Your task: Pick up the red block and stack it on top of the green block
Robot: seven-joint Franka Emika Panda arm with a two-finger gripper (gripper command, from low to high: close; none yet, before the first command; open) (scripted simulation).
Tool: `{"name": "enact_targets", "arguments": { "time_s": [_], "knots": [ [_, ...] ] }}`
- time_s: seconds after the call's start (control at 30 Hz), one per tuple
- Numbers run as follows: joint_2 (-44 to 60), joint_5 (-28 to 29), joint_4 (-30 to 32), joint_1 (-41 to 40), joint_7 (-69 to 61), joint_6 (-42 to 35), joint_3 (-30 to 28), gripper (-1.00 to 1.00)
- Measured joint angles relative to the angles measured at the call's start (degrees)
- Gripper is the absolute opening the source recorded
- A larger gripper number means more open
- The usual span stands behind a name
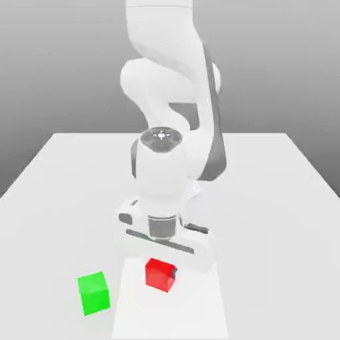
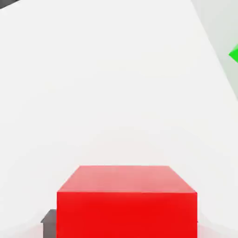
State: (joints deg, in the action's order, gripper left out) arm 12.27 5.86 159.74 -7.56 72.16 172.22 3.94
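The red block (image 1: pixel 159 275) is near the table's front edge, directly under the arm's hand. My gripper (image 1: pixel 161 267) reaches straight down over it, with its fingers shut against the cube's sides; a dark fingertip (image 1: pixel 174 271) shows at the cube's side toward the exterior view's right. In the hand view the red block (image 2: pixel 126 204) is very close, with a dark finger pad (image 2: pixel 48 222) pressed beside it. The green block (image 1: pixel 93 293) rests on the table a short way toward the exterior view's left, apart from the red one. A corner of the green block (image 2: pixel 234 55) shows in the hand view.
The white table (image 1: pixel 265 199) spreads wide around both cubes. The arm's white body (image 1: pixel 172 99) rises behind the hand, over the middle of the table.
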Motion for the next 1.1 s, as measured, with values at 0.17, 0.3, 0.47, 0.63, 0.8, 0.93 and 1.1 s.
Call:
{"name": "enact_targets", "arguments": {
  "time_s": [0.17,0.3,0.47,0.63,0.8,0.93,1.1],
  "knots": [
    [-6.04,-3.27,0.60,-1.53,-2.27,-5.08,2.34,-1.00],
    [-10.74,-5.34,1.43,-1.61,-3.86,-9.11,2.98,-1.00],
    [-13.43,-6.78,0.33,-2.34,-4.54,-13.14,1.29,-1.00],
    [-12.85,-7.12,-3.63,-6.40,-3.66,-16.45,-1.15,-1.00],
    [-12.00,-6.54,-7.72,-8.91,-2.13,-19.79,-3.74,-1.00],
    [-8.55,-6.07,-9.94,-11.20,-1.21,-18.63,-4.89,-1.00],
    [-1.19,-6.27,-10.44,-11.30,-1.29,-11.79,-4.72,1.00]
  ]
}}
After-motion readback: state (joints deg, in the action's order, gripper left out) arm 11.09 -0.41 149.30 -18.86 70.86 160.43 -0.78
